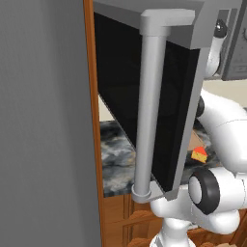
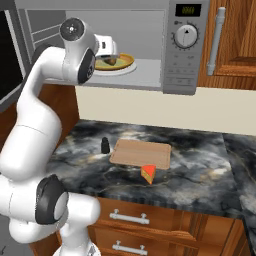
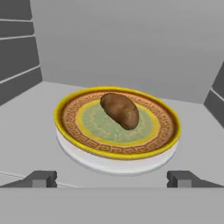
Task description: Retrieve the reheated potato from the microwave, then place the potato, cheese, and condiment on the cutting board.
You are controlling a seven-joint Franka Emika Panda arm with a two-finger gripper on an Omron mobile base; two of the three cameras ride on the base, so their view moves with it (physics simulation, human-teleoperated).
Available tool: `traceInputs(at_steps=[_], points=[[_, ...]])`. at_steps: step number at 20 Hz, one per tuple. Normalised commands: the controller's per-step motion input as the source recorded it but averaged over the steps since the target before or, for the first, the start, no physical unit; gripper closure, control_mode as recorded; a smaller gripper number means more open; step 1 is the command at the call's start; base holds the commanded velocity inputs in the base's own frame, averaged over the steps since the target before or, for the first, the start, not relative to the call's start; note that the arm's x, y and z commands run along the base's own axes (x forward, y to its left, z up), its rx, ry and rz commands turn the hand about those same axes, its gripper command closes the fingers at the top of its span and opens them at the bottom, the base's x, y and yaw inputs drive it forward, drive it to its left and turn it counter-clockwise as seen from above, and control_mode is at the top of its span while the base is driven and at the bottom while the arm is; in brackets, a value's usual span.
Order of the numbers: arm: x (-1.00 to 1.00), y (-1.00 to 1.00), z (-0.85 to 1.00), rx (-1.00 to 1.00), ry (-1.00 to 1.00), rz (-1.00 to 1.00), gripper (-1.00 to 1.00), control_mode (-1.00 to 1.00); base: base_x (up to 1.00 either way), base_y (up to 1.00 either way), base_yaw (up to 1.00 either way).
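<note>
Nearest the hand camera, the end effector (image 3: 111,178) is seen with its two fingertips (image 3: 41,178) spread wide and nothing between them. Just beyond it, the potato (image 3: 120,110) is found lying at the middle of a yellow-rimmed plate (image 3: 70,131) on the floor of the microwave (image 2: 187,60), whose door (image 1: 159,96) is swung open. Below, on the dark marbled surface (image 2: 200,165), the condiment (image 2: 105,144) is stood just beside the left edge of the cutting board (image 2: 141,152). The cheese (image 2: 148,173) is laid at the board's front edge, near its right corner, toward the front of the surface.
</note>
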Motion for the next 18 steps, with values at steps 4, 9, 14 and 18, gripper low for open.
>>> traceInputs(at_steps=[4,9,14,18], points=[[0.44,-0.09,0.0,0.05,0.03,0.01,-1.0,-1.0,0.0,0.0,0.0],[0.34,-0.03,0.0,0.04,0.01,0.02,-1.0,-1.0,0.0,0.0,0.0],[0.15,0.0,-0.05,0.01,0.0,0.05,-1.0,-1.0,0.0,0.0,0.0],[0.1,0.0,-0.06,0.0,0.0,0.05,-1.0,-1.0,0.0,0.0,0.0]])
